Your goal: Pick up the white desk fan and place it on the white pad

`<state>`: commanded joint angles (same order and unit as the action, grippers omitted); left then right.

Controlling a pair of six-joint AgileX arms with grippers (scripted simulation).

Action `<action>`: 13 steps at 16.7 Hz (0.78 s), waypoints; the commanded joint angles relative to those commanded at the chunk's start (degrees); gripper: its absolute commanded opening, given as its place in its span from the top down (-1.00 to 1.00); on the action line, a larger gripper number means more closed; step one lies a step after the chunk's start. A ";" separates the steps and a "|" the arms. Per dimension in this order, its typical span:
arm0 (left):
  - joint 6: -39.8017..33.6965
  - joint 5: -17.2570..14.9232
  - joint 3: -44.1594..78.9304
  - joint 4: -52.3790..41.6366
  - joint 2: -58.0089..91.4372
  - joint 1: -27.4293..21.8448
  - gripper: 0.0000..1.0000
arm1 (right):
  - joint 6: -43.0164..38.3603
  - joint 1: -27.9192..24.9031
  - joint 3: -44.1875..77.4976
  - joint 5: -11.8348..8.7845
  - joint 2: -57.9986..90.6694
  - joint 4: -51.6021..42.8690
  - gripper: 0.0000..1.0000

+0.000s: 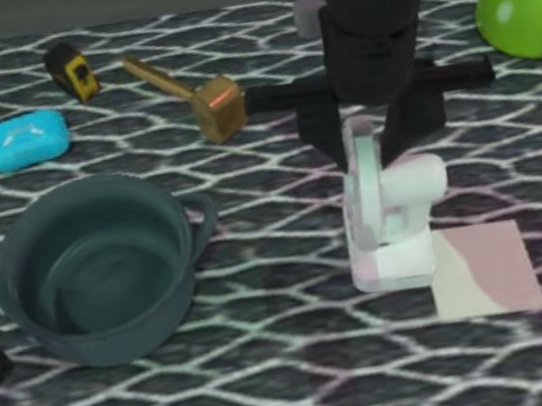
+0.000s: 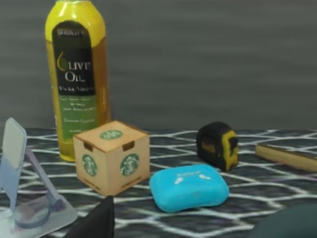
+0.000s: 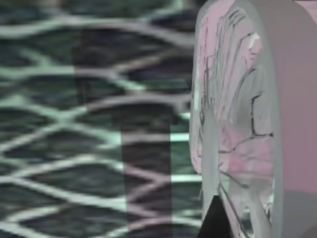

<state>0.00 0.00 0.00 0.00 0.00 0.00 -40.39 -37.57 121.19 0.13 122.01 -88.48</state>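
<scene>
The white desk fan (image 1: 385,209) is seen upright directly beneath the right claw (image 1: 374,133), its grille disc gripped between the closed fingers and its base at the left edge of the white pad (image 1: 492,268), so the pick is judged done and the release still owed. One fan, one pad and one working claw are counted; the left claw (image 2: 99,223) is parked far off to the left, fingers not readable.

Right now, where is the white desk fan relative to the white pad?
In the top view the white desk fan stands right of centre under the right claw, its base at the left edge of the white pad, right of the dark green pot.
</scene>
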 joint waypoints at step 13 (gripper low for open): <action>0.00 0.00 0.00 0.00 0.00 0.00 -1.00 | 51.72 5.37 -13.91 -0.38 -9.29 3.18 1.00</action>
<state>0.00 0.00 0.00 0.00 0.00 0.00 11.33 -32.20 107.28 -0.26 112.72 -85.30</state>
